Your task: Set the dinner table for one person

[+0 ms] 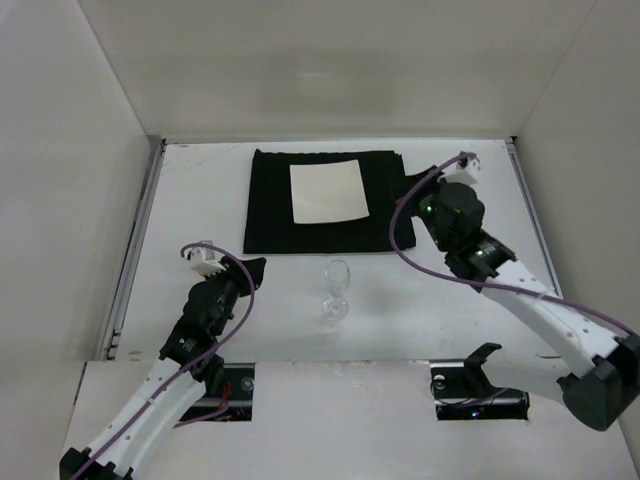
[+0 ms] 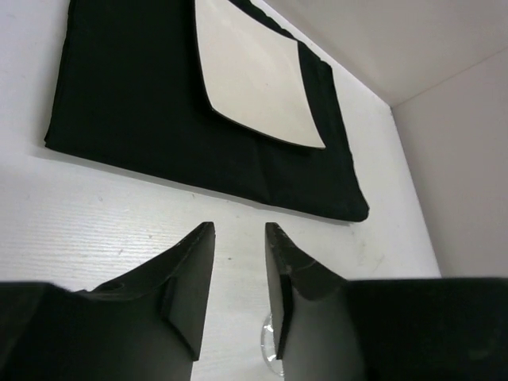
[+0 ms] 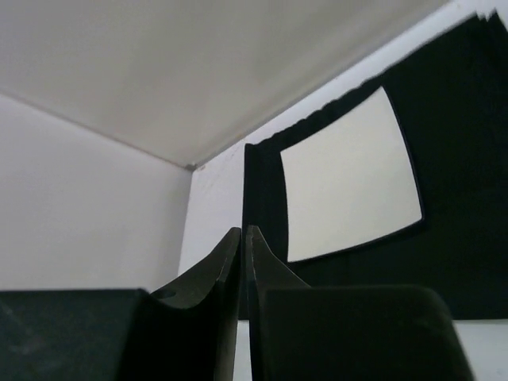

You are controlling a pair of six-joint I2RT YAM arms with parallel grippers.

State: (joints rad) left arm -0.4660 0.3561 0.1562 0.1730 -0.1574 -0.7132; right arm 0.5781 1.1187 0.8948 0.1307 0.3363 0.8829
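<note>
Illumination is bright, diffuse and even from above: the white surface (image 1: 200, 200) renders near full exposure, with only faint, soft-edged shadows beneath the arms. The black placemat (image 1: 270, 215) records as a flat dark tone, and the clear glass (image 1: 338, 288) shows low contrast against the surface. In the wrist views the left gripper (image 2: 240, 226) and right gripper (image 3: 244, 230) appear near-featureless black and slightly soft.

surface: white dinner table (image 1: 190, 200), metal side rails | far centre: black cloth placemat (image 1: 268, 205) lying flat | near centre: clear wine glass (image 1: 337, 290) upright, just before placemat's near edge, foot off the cloth
</note>
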